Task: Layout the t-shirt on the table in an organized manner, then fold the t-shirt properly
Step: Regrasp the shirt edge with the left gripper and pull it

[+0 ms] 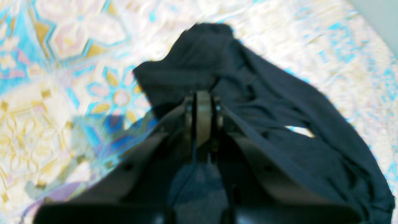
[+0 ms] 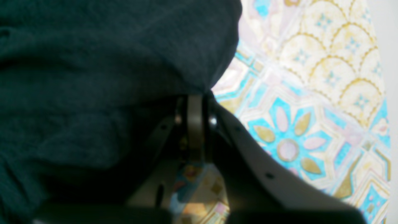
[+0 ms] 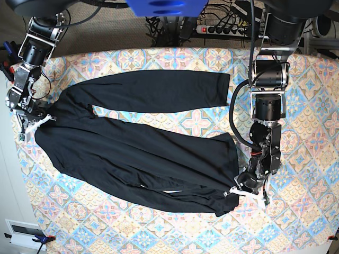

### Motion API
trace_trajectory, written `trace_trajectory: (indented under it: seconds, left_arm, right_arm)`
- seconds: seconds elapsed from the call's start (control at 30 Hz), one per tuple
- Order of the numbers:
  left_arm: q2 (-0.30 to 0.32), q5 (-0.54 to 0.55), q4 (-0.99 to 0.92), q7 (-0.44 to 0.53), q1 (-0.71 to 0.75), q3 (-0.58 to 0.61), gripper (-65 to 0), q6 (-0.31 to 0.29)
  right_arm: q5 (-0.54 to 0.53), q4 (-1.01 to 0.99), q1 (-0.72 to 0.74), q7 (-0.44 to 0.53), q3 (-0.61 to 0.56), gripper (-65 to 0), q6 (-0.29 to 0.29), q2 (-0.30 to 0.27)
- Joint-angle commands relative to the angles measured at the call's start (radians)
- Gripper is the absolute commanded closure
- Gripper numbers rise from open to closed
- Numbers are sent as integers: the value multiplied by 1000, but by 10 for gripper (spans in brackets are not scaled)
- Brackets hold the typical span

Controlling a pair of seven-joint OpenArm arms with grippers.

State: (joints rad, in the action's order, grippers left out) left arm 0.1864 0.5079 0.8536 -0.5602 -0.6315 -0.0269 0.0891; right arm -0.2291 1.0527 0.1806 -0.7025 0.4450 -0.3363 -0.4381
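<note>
The black t-shirt [image 3: 143, 153] lies spread across the patterned table [image 3: 296, 217], one long sleeve stretched along the far side and the body creased and partly doubled over near the front. In the base view my left gripper [image 3: 239, 190] is at the shirt's front right corner, and the left wrist view shows it [image 1: 203, 93] shut above the black fabric [image 1: 264, 102]. My right gripper [image 3: 38, 120] is at the shirt's left end. In the right wrist view its jaws [image 2: 196, 99] are pinched on the cloth [image 2: 93, 62] above the table [image 2: 311, 93].
A power strip with cables [image 3: 222, 29] lies behind the table's far edge. A white box [image 3: 24, 233] sits off the front left corner. Bare patterned cloth [image 1: 62, 46] surrounds the shirt and runs on well to the right of my left arm.
</note>
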Motion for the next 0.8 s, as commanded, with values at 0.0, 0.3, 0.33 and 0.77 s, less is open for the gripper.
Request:
trace_trajectory:
  seconds: [0.0,0.3,0.33,0.77]
  left_arm:
    - [8,5,0,30,-40,-1,-8,-4]
    - [49,16,34,29,15,0,-151,185]
    - [57,18,74,2,48,-3,-148,185]
    - [109,197,497,-200,371,-3,-148,185]
  right_arm:
    - [-6,18,20,19,5,0,3,-28]
    - [-6,18,20,17,5,0,3,-28]
    - [-6,18,21,17,5,0,3,-28]
    - [-6,18,24,17,4,0,3,-26]
